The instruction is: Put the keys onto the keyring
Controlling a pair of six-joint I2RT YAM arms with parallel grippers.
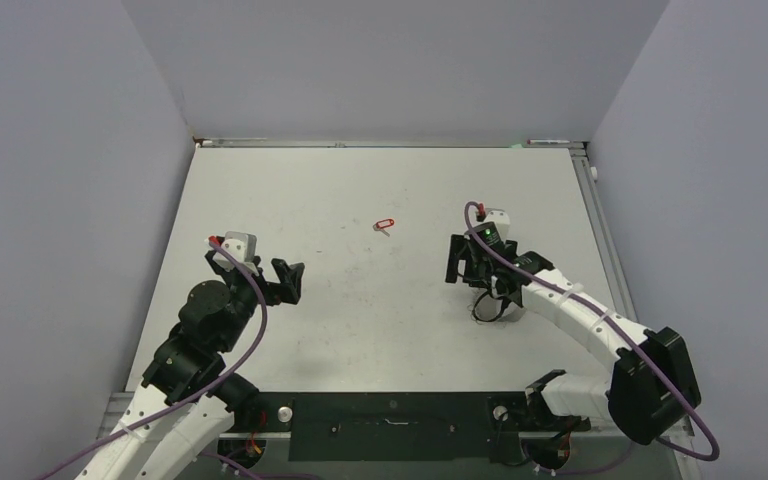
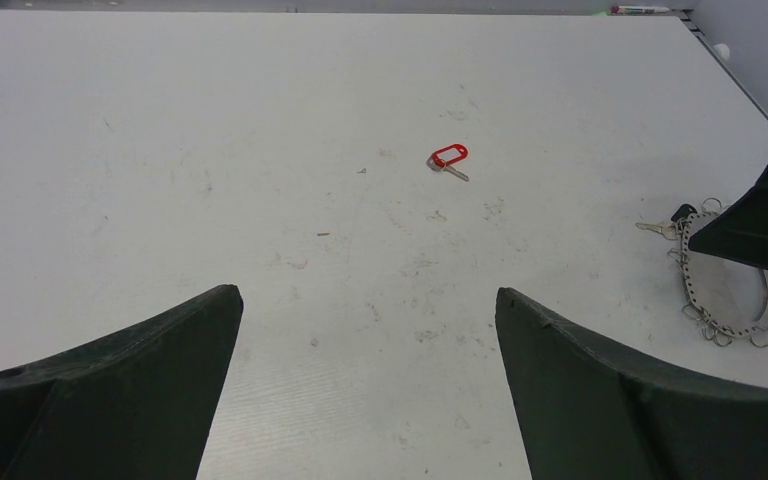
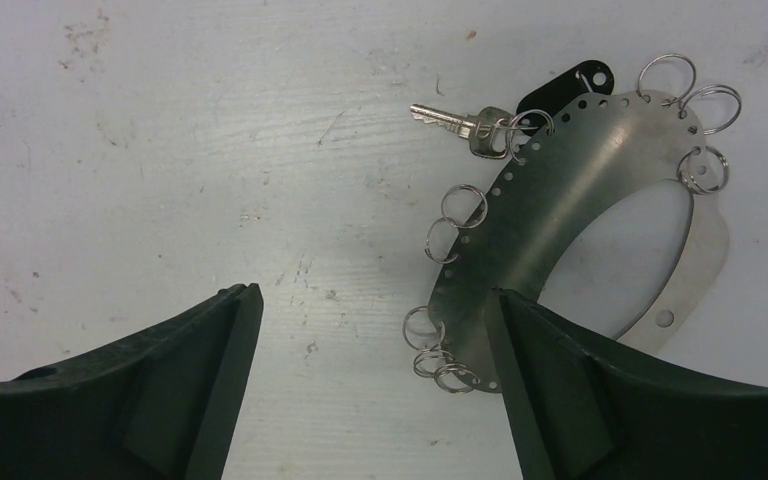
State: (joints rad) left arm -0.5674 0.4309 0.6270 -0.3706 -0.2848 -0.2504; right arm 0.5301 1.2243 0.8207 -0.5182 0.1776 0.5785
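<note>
the keyring [image 3: 560, 195] lay beneath the right gripper [image 3: 372, 295], a silver key [image 3: 450, 122] on one rim loop; the red-tagged key [image 2: 448, 157] lay well apart from it. right gripper and left gripper [image 2: 365, 298] both gaped wide, empty.

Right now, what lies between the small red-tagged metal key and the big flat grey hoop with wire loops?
Bare, scuffed table, then a silver key at the rim of the hoop (left wrist view).

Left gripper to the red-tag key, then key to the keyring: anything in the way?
Nothing visible between the left gripper and the red-tagged key: just bare table. From key to keyring the table is bare too, but the right gripper is right above the keyring and covers part of it.
</note>
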